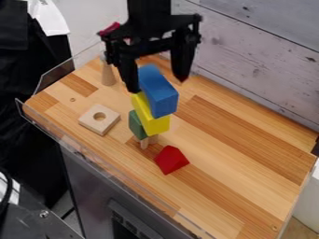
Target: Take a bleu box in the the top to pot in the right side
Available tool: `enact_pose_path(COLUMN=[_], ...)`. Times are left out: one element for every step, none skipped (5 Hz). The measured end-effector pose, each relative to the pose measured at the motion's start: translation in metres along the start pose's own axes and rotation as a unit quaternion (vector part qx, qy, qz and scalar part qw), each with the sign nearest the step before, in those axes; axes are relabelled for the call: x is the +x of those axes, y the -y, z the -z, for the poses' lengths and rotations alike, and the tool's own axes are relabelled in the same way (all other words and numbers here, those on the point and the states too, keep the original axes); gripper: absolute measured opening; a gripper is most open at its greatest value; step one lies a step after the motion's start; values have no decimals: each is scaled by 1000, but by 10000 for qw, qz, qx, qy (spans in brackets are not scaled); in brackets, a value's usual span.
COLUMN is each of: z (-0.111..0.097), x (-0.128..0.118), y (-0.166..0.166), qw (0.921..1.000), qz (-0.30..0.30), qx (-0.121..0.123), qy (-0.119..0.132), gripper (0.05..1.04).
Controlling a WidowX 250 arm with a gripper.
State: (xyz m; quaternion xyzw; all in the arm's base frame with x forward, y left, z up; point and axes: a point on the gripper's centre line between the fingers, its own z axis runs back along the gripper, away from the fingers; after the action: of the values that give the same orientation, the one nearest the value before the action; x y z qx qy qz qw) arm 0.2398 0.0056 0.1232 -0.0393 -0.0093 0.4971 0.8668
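Blue block (159, 95): we see it atop the yellow block (151, 122), nearer the counter's (249, 163) front edge than its back; its long axis runs from the fingers towards us.
Gripper (157, 85): fingers apart at the block's far end; we cannot tell whether they straddle it.
Wooden peg (108, 74): upright near the far-left corner.
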Motion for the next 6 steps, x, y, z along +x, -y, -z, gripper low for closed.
enact_pose_path(z=[5, 8, 9, 10, 9, 5], x=[2, 5, 6, 5, 4, 5], y=[1, 0, 0, 1, -1, 2], qw=[9999, 9998, 9998, 9998, 9997, 9996], qz=[-14, -66, -43, -5, 42, 141], qx=[88, 124, 133, 124, 165, 138], qy=[-59, -106, -130, -168, -200, -187], gripper=[999, 964, 656, 503, 503, 502])
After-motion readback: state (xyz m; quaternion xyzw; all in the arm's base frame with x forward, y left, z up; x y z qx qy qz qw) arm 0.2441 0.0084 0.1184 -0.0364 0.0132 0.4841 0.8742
